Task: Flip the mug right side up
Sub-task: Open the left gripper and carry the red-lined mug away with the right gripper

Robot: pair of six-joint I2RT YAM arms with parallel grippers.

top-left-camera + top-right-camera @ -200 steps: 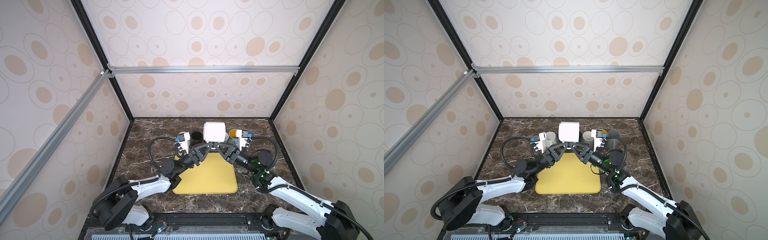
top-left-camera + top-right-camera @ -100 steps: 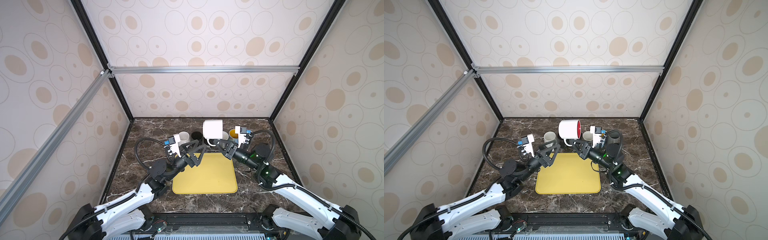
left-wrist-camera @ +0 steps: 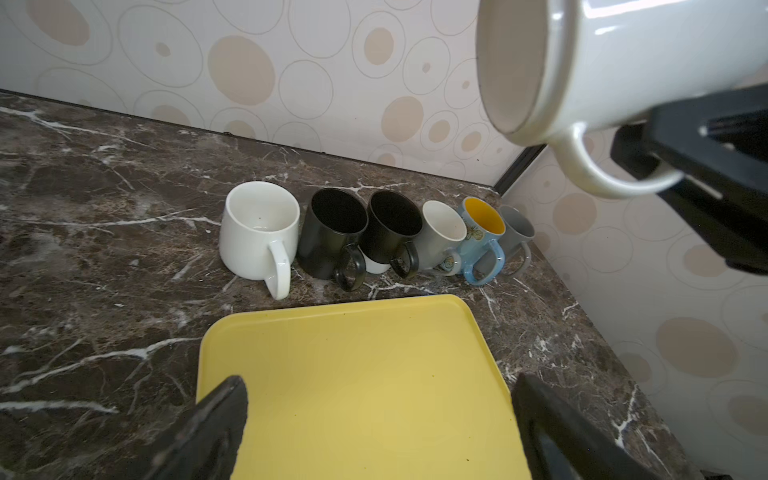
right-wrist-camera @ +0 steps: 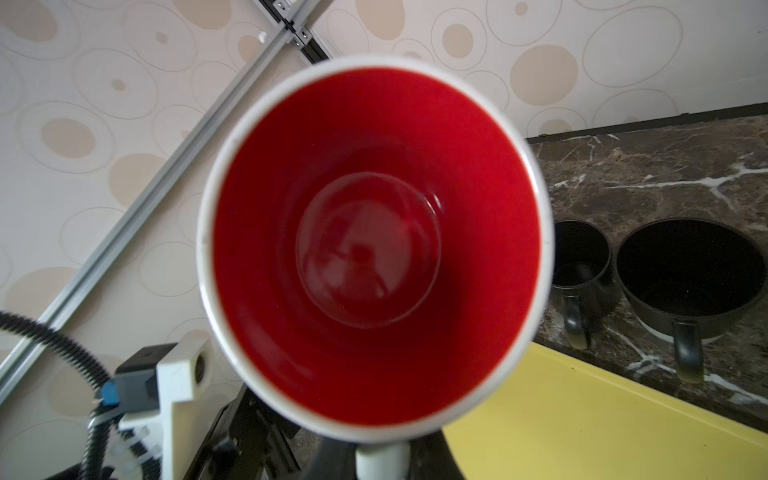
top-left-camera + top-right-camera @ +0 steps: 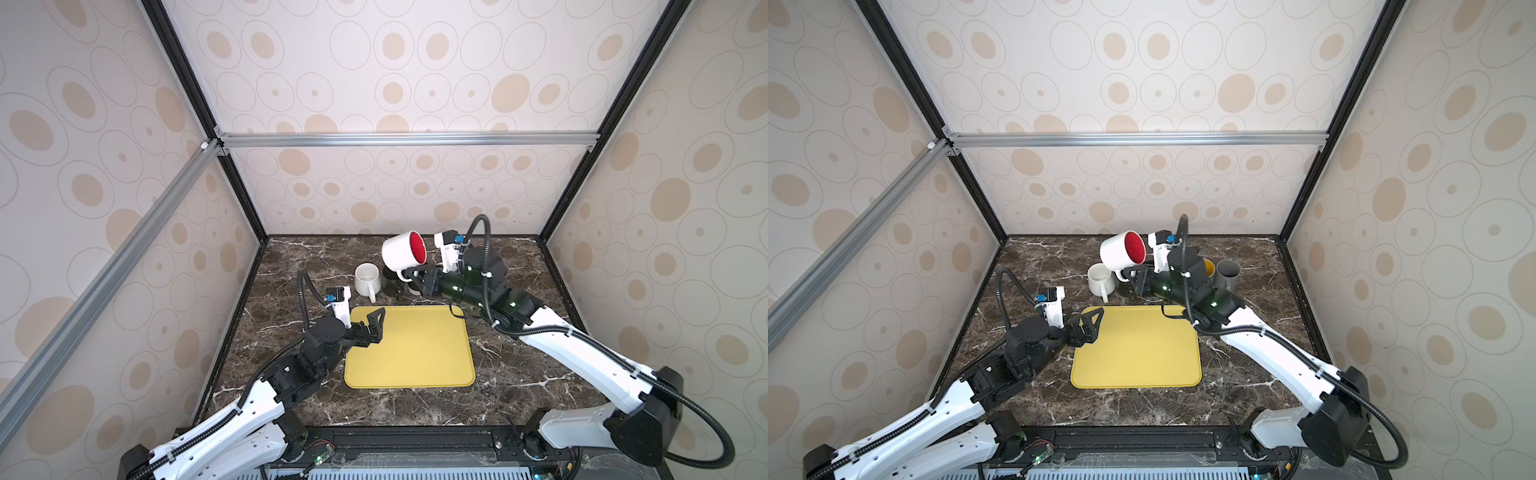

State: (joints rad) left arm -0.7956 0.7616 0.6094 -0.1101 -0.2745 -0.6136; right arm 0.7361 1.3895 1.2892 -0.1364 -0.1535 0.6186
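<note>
Right fingers (image 5: 419,278) pinch the mug (image 5: 400,254) by its handle; its axis slants, mouth up toward that arm; left gripper (image 5: 376,328) gapes, well apart.

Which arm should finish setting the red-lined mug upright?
Right. The right gripper is shut on the handle of the mug, held tilted in the air; the left gripper is open and empty over the yellow tray.

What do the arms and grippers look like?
White arm shells, black joints. Left gripper and right gripper black; left's fingers triangular frames. Black corrugated cable loops at each wrist by a white camera mount with blue connector. Green lights on right forearm.
</note>
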